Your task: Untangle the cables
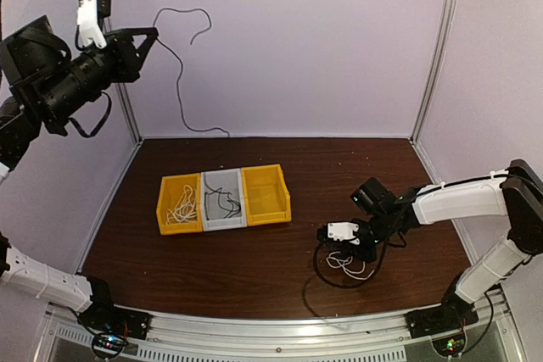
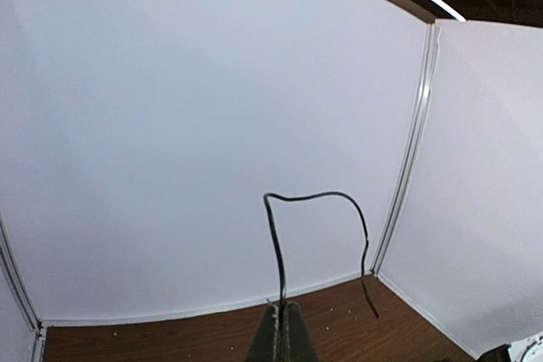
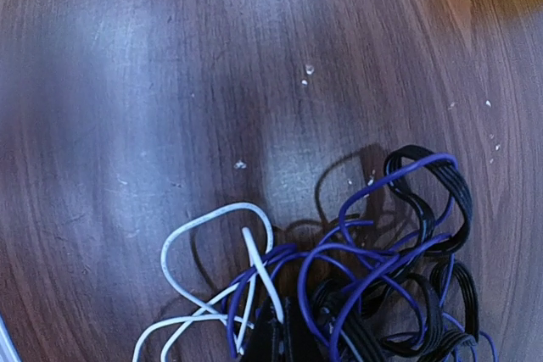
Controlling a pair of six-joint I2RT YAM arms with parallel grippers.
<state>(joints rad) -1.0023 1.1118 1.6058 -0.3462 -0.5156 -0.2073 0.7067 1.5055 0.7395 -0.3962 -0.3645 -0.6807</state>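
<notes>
White walls (image 1: 297, 40) close the room on three sides. The dark wooden counter (image 1: 254, 270) shows small specks. Three bins (image 1: 270, 197) stand in a row left of centre, and two of them hold loose cables. The tangle (image 1: 344, 267) of black, blue and white loops lies by the right arm, directly under the right end effector (image 1: 355, 252). That one is closed into the tangle, but which strand it pinches I cannot tell. The left end effector (image 1: 154, 34), high at far left and well apart from the tangle, is closed on one black cable (image 1: 180, 65). This cable hangs in a wavy curve to the counter's back edge.
</notes>
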